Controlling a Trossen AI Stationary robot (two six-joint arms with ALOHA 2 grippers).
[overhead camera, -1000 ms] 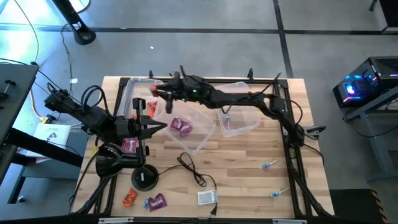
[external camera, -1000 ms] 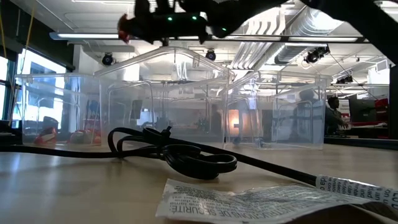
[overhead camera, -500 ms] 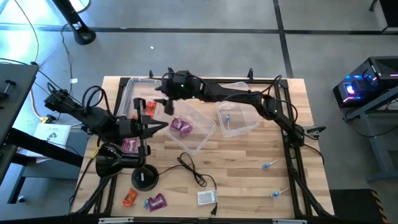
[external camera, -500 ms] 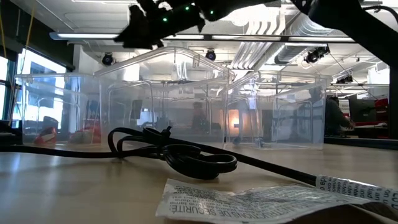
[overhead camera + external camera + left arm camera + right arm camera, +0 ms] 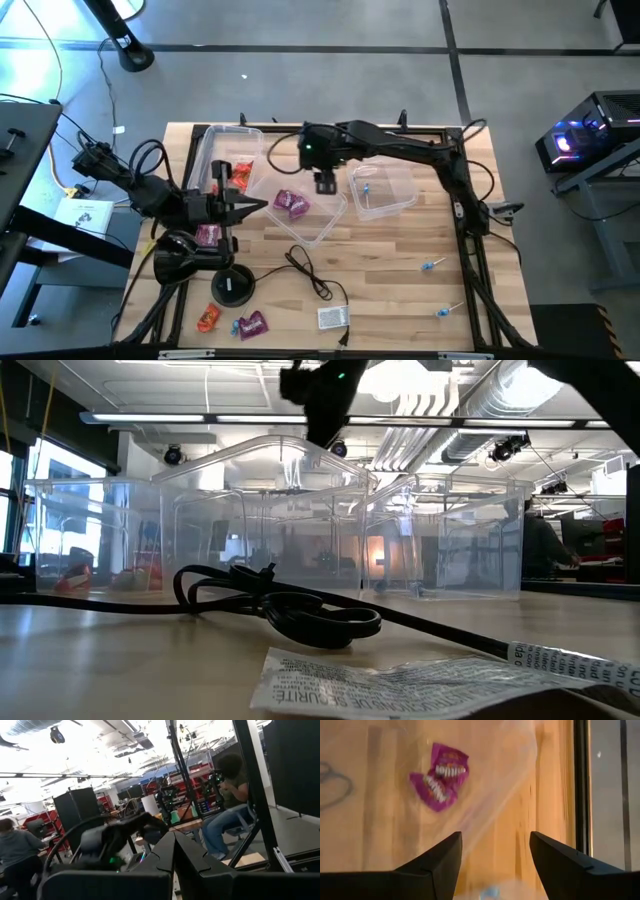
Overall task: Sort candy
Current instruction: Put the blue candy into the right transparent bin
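Candy, purple (image 5: pixel 292 202): two pieces in the middle bin (image 5: pixel 330 215), overlapping; also seen in the right wrist view (image 5: pixel 440 782), long axis slanted across the bin floor.
Right gripper (image 5: pixel 325 182): above the middle bin's rim, fingers partly open, holding nothing.
Candy, orange-red (image 5: pixel 236 175): in the left bin (image 5: pixel 213 142), left of the middle bin.
Candy, blue (image 5: pixel 368 186): in the right bin (image 5: pixel 400 192).
Left gripper (image 5: pixel 262 203): closed, empty, tip pointing at the middle bin.
Loose candy: purple (image 5: pixel 208 235) under the left arm; orange (image 5: pixel 208 318) and purple (image 5: pixel 251 324) near the front edge; two blue (image 5: pixel 432 264), well right of the middle bin.
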